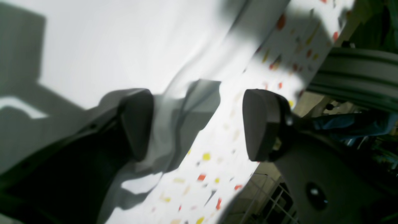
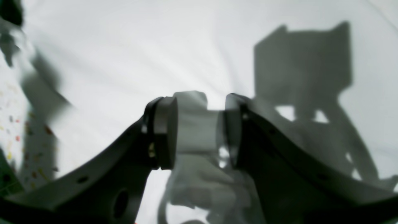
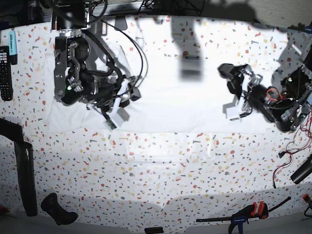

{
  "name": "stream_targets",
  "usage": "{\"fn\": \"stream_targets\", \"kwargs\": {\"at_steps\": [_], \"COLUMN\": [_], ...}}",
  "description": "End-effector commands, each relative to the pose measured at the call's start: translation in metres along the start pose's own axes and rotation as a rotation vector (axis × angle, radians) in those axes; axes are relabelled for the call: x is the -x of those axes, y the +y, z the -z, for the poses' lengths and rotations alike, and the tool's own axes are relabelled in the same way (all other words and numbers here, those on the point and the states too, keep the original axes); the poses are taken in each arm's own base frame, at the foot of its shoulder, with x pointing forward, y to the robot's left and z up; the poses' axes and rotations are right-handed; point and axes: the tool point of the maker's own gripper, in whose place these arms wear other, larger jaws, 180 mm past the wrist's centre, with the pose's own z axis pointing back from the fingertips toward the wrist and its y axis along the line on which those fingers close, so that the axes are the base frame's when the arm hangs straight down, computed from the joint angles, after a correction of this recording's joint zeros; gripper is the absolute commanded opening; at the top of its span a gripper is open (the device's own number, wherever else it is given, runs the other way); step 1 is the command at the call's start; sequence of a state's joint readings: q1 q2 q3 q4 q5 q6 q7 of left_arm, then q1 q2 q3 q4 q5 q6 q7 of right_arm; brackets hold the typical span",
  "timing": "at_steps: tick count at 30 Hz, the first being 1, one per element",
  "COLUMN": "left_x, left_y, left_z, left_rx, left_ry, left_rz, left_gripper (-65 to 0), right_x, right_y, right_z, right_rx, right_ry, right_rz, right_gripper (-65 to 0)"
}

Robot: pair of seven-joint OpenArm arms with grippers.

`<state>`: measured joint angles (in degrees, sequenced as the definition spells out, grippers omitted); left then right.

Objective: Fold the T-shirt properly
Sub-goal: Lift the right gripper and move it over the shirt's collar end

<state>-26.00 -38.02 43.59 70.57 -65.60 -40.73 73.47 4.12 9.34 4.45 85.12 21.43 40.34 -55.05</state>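
White wrinkly cloth T-shirt (image 3: 170, 97) spans my frame centre; right gripper (image 2: 197, 133) hangs part open above it, left gripper (image 1: 199, 124) gapes beside it.

base overhead, wrist views close, sharing T-shirt (image 3: 165, 97)

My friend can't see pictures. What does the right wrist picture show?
The right claw is part open over the white T-shirt, with nothing between its two dark pads. More shirt spreads behind it, with a blocky shadow on it.

plain white T-shirt (image 3: 170, 92), white tabletop (image 3: 161, 165) with coloured speckles
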Motion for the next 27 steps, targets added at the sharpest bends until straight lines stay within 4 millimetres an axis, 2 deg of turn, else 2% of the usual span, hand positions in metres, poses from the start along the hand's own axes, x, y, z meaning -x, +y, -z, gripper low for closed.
{"fn": "stream_targets", "kwargs": {"at_steps": [1, 5, 8, 13, 17, 21, 27], "left_x": [0.013, 0.02, 0.016, 0.01, 0.011, 0.011, 0.009], "left_y": [0.018, 0.023, 0.025, 0.025, 0.025, 0.025, 0.025], "left_z": [-0.014, -0.019, -0.021, -0.021, -0.021, -0.021, -0.021], "left_rx": [-0.078, -0.091, -0.098, -0.099, -0.101, -0.1, -0.1], "left_ry": [0.056, 0.063, 0.028, -0.004, 0.001, -0.001, -0.008], "left_rz": [-0.01, -0.023, -0.025, -0.023, -0.022, -0.022, -0.022], "left_gripper": [-21.4, -21.4, -21.4, -21.4, -21.4, -21.4, -21.4], "right_x": [-0.008, -0.012, -0.035, -0.081, -0.099, -0.09, -0.053], "right_y": [-0.006, -0.001, 0.019, 0.046, 0.063, 0.076, 0.094], "right_z": [-0.004, -0.003, -0.008, -0.034, -0.058, -0.067, -0.075], "right_rx": [0.022, -0.001, -0.115, -0.257, -0.275, -0.204, -0.091], "right_ry": [-0.011, -0.034, -0.139, -0.264, -0.3, -0.279, -0.163], "right_rz": [-0.012, 0.001, 0.053, 0.036, -0.054, -0.161, -0.337], "right_gripper": [-39.3, -39.3, -39.3, -39.3, -39.3, -39.3, -39.3]}}
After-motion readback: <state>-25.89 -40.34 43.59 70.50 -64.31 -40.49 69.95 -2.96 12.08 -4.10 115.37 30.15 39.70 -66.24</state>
